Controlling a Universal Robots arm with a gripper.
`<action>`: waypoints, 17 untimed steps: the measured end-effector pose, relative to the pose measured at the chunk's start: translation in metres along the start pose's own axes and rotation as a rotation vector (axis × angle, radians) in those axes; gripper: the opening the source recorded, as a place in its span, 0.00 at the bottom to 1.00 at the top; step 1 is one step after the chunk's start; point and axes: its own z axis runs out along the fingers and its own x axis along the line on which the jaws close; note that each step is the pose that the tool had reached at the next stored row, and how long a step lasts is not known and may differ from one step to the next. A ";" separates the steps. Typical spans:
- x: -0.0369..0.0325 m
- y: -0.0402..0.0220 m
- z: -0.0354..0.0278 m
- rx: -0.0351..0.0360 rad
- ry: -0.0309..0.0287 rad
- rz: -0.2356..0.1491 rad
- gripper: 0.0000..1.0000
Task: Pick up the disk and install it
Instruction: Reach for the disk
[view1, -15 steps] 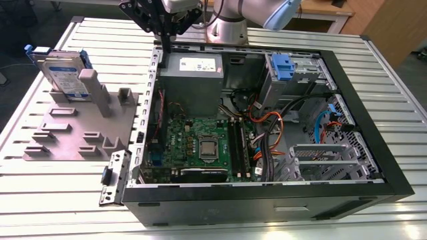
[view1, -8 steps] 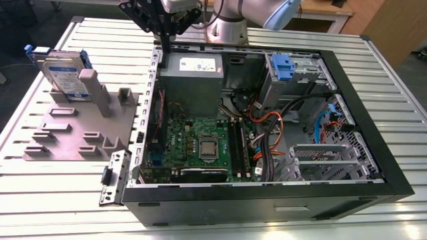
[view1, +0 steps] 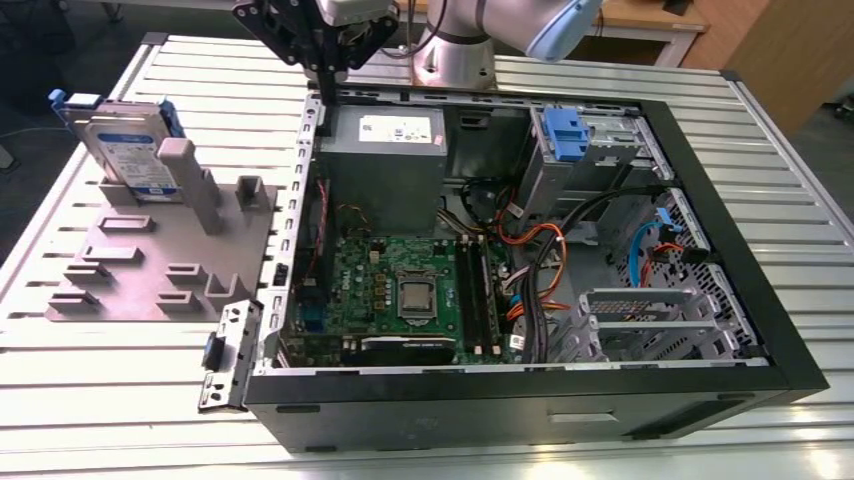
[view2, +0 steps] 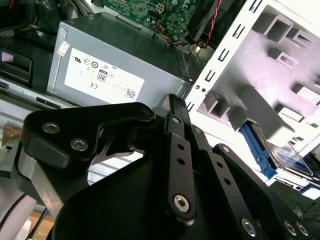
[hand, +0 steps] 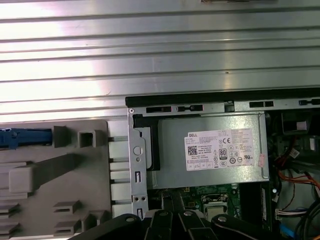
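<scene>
At the exterior view's left, the disk (view1: 130, 150) is standing upright in a slot of the grey fixture (view1: 147, 275) on the desk (view1: 80, 400), and it is not yet being gripped. Further right, the gripper (view1: 328, 68) is being poised above the rear edge of the open computer case (view1: 787, 330), near the power supply (view1: 387, 165) and well apart from the disk. Its fingers (view2: 175, 130) are being held closed on nothing. Both pickup and installation are judged outstanding.
</scene>
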 end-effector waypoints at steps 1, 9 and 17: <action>0.0004 0.0000 0.0000 0.0000 0.0000 0.000 0.11; 0.0018 -0.0001 0.0000 0.0000 -0.0001 0.000 0.11; 0.0073 -0.0005 0.0002 0.0002 0.0003 0.000 0.11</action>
